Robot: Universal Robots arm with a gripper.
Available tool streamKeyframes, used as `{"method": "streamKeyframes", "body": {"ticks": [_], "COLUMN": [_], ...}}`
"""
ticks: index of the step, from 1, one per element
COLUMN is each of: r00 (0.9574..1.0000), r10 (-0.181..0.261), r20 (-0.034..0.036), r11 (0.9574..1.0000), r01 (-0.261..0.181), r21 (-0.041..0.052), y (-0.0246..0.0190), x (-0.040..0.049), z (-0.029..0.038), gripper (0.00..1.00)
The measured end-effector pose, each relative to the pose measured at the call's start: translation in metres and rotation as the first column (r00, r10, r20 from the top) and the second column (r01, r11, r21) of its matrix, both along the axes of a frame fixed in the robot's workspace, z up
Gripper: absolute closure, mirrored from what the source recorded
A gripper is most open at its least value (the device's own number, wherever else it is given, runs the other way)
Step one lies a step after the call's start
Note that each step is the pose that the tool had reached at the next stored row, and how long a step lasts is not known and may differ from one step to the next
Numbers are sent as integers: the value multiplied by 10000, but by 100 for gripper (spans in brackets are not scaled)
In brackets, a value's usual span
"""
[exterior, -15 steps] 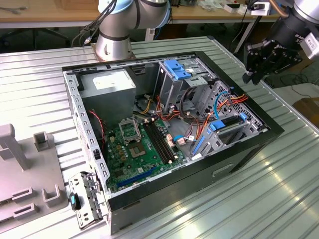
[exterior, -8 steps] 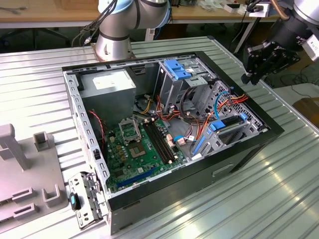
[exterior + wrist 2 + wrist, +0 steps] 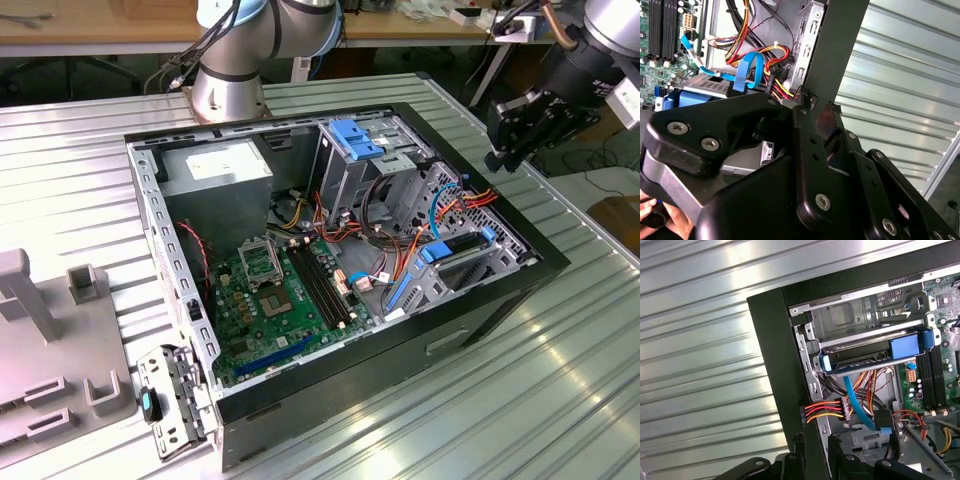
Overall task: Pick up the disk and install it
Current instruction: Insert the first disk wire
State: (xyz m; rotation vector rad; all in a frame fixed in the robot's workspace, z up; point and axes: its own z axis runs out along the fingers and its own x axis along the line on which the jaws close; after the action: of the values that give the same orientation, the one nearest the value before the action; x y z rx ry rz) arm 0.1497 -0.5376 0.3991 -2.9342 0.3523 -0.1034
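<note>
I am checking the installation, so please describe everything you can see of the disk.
The disk is a flat dark grey slab framed by bright blue plastic rails, with a blue tab at one end. It sits in the metal drive cage at the case corner. The claw is apart from it.

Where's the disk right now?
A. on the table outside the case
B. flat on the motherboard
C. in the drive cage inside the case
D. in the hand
C: in the first wrist view the disk, with its blue rails, sits in the cage just inside the case wall. The hand is open and holds nothing.
</note>
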Motion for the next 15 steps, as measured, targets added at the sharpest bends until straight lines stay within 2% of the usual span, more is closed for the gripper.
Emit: {"method": "streamKeyframes", "body": {"ticks": [2, 9, 15], "r00": [10000, 10000, 10000], "r10": [1, 3, 4], "r20": [43, 45, 43], "r11": [10000, 10000, 10000], "r01": [-1, -3, -4], "r21": [-31, -41, -38], "y": [1, 2, -4], "x": [3, 94, 109], "z": [-11, -91, -110], "gripper": [68, 68, 68]}}
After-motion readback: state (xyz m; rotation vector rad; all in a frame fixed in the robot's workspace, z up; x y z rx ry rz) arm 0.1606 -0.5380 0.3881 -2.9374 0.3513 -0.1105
